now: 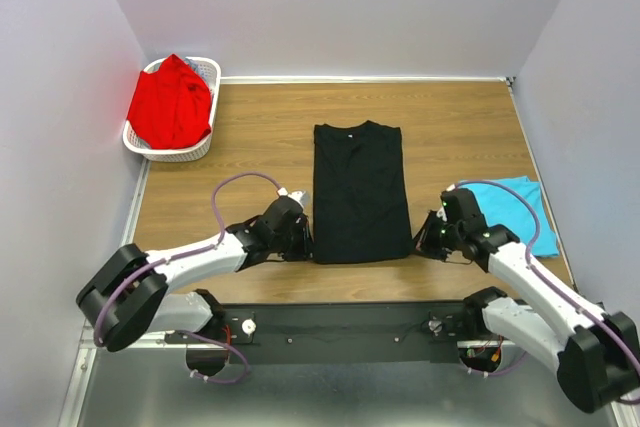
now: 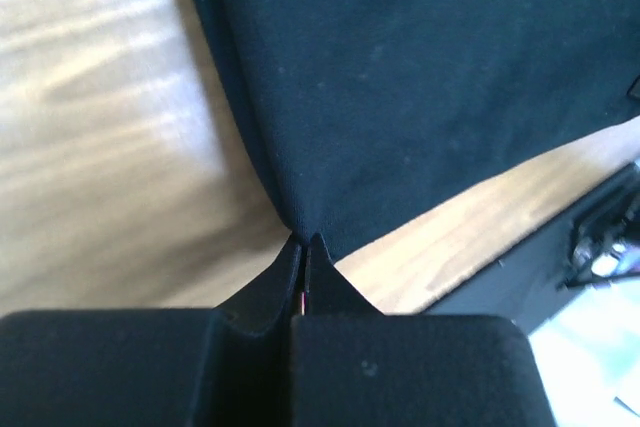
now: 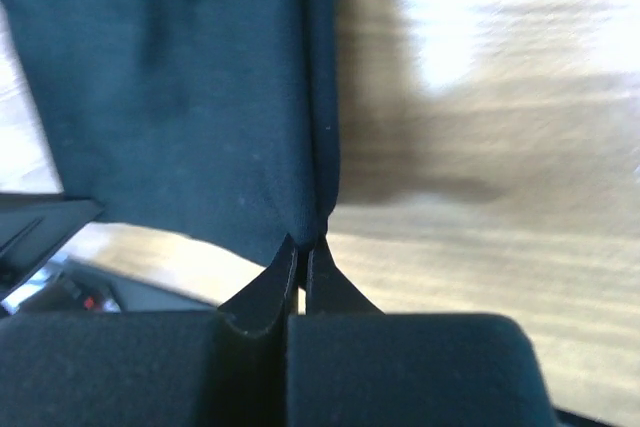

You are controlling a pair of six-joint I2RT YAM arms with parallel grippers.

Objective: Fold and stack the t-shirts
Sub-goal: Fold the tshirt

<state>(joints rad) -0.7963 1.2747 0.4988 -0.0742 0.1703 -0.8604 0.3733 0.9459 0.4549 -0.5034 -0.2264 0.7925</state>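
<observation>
We see a brown wooden surface [image 1: 250,132] with pale walls [image 1: 60,97] close on the left, the back and the right. A black bar [image 1: 350,322] runs along the near edge, where the two arms are fixed. The black shirt [image 1: 360,192] lies flat in the middle, folded into a long shape with straight sides. Its neck points to the back wall and its bottom edge is near the arms. There is bare wood past the neck up to the back edge, and a wide bare patch on the left between the black shirt and the white basket [image 1: 190,155] in the far left corner. The red shirt [image 1: 172,102] sits heaped in that basket. On the right there is a thinner strip of bare wood, and then the blue-green shirt [image 1: 515,197] lies by the right wall. The left end effector [image 1: 303,237] is at the near left corner of the black shirt, squeezed tight on the cloth there. The right end effector [image 1: 425,237] is at the near right corner, pinched on that corner too. In both wrist views the fingers meet with black cloth caught at their tips.
</observation>
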